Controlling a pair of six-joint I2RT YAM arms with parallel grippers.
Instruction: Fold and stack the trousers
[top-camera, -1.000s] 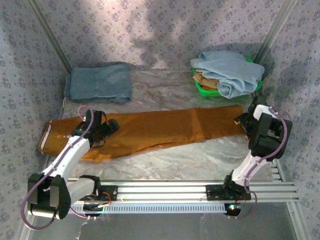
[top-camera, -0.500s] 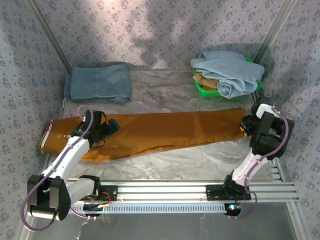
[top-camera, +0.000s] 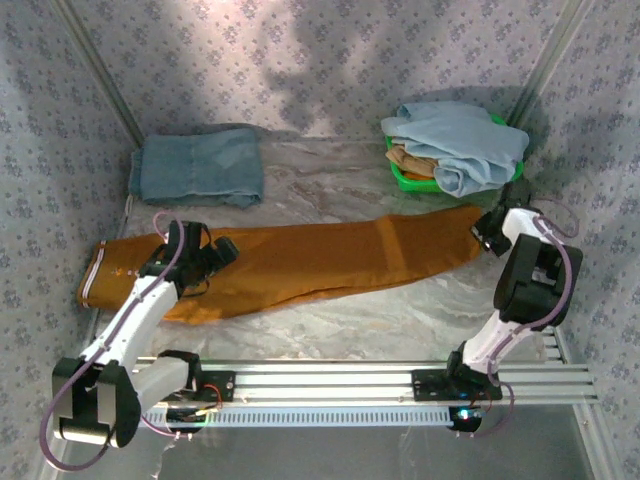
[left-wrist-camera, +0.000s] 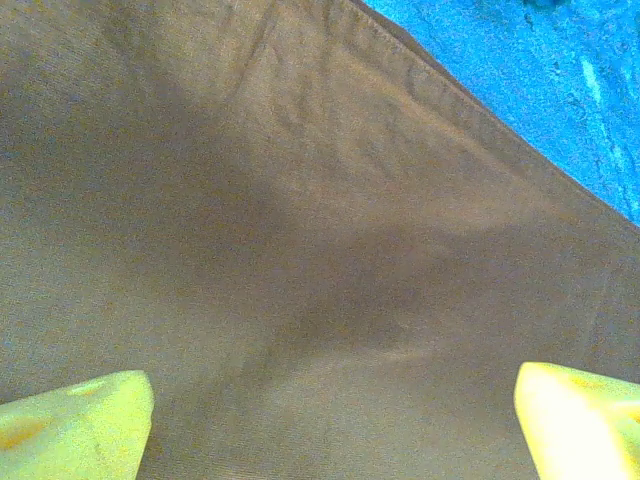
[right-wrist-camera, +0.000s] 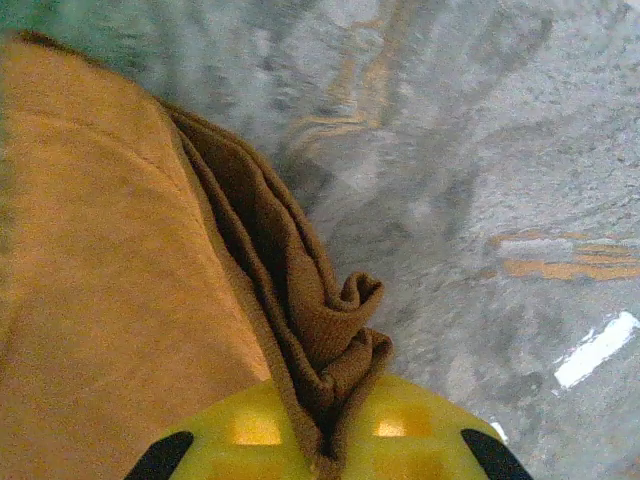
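Your right claw (top-camera: 487, 232) is closed on the hem end of the trousers (top-camera: 300, 262), close to the worktop's right edge. In the right wrist view the rust-orange cloth bunches in several layers between the yellow fingers (right-wrist-camera: 410, 430). Your left claw (top-camera: 222, 250) stands open over the seat end, its two yellow fingertips (left-wrist-camera: 70, 420) wide apart with flat cloth between them; you cannot tell whether they touch it. The trousers lie stretched across the middle of the worktop (top-camera: 400, 310) from left edge to right edge, the waistband with its paler lining (top-camera: 92, 280) at the left. A bare marbled strip runs between them and the metal rail (top-camera: 400, 380) along the near edge, and another runs behind them. A folded grey-blue denim pair (top-camera: 197, 167) fills the far left corner. A green basket (top-camera: 410, 180) under a pale blue garment (top-camera: 460, 145) crowds the far right corner, near your right claw.
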